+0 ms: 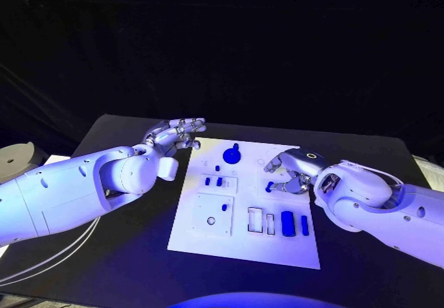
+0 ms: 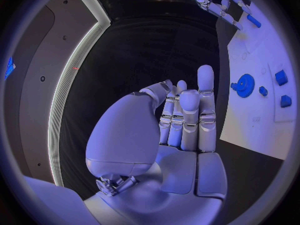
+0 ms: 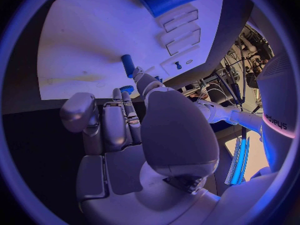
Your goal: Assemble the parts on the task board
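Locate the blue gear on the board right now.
In the head view the gear sits near the board's far edge, between the left hand and the right hand, touched by neither.

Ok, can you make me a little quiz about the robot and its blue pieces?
1. True or false: the blue gear lies off the task board.
2. Pick one. Which end of the task board is the blue gear at? A: the end far from the robot. B: the end nearest the robot. C: the nearest corner, on the right.
3. Fill the gap: the left robot hand, its fingers stretched out, holds ____.

Key: 1 false, it lies on the board. 2 A. 3 nothing.
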{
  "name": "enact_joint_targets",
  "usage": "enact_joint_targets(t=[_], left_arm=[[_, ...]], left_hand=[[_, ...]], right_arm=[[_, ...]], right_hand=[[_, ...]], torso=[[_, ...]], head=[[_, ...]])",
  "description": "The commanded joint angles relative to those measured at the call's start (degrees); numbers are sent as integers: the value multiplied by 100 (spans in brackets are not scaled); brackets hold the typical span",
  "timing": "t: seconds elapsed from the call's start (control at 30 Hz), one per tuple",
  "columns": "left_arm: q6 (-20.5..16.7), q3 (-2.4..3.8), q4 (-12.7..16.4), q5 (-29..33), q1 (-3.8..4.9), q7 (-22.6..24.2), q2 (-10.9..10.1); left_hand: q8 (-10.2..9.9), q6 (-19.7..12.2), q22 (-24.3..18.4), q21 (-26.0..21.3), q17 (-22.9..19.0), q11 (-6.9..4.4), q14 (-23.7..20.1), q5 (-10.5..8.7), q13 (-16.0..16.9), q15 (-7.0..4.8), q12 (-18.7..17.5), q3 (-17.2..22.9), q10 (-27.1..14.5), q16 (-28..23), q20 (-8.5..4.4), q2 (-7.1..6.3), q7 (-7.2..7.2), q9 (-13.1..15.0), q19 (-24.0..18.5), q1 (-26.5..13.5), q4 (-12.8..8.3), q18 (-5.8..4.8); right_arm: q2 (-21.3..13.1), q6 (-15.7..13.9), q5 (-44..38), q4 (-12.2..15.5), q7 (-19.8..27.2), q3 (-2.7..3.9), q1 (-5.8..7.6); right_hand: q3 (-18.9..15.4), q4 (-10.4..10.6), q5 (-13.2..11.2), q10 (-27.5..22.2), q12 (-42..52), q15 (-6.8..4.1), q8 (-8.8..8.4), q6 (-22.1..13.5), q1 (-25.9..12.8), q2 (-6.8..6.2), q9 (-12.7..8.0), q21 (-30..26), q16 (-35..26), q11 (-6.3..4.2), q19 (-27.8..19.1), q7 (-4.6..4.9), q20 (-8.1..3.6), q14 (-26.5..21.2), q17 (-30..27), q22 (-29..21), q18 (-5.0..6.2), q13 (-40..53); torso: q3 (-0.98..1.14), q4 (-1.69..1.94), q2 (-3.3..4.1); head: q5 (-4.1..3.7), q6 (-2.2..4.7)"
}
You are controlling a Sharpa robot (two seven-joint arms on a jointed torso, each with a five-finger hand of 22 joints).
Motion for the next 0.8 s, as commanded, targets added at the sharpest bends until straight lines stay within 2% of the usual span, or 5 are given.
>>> enact_joint_targets(t=[0.03,0.17,0.27,0.6,0.8], left_arm=[[128,4,1,-26,3,11,12],[132,4,-1,-26,3,7,17],[133,4,-1,-26,3,5,15],[133,4,-1,-26,3,0,5],[134,4,-5,-27,3,-7,8]], left_hand=[[-3,-25,-6,-7,-5,14,-26,3,4,2,40,-23,-34,-19,0,8,31,-7,31,-28,-10,58],[-3,-25,-6,-7,-5,14,-26,3,4,2,40,-23,-34,-19,0,8,31,-7,31,-28,-10,58],[-3,-25,-6,-7,-5,14,-26,3,4,2,40,-23,-34,-19,0,8,31,-7,31,-28,-10,58],[-3,-25,-6,-7,-5,14,-26,3,4,2,40,-23,-34,-19,0,8,31,-7,31,-28,-10,58],[-2,-25,-7,-9,-6,12,-26,1,4,0,45,-20,-37,-17,-1,13,29,-6,31,-18,-19,60]], right_arm=[[35,349,-198,-41,-148,1,0],[75,433,-212,-71,-123,-1,-3],[85,470,-200,-69,-97,-2,-6],[100,574,-153,-59,-12,-5,-20],[115,589,-135,-57,30,-7,-24]], right_hand=[[-69,18,-21,-43,-9,-32,2,-4,83,18,-4,-22,-11,6,9,-51,-48,232,-9,-6,64,10],[-112,67,-20,91,57,26,9,22,145,80,0,-15,-5,17,22,-95,-18,238,-10,8,50,28],[-112,99,-17,367,184,96,28,96,178,152,10,21,32,5,48,-66,32,252,18,56,32,54],[-3,149,-13,856,327,118,121,457,253,314,50,71,66,5,84,-26,81,260,14,114,36,31],[151,178,-15,1155,363,68,194,717,313,425,81,103,99,-64,102,-24,54,263,29,153,38,19]], torso=[[-2,7,3],[-7,11,2],[-8,10,3],[-6,-2,0],[-3,3,-2]], head=[[-3,6],[-1,-1],[5,-10],[6,-19],[1,-25]])
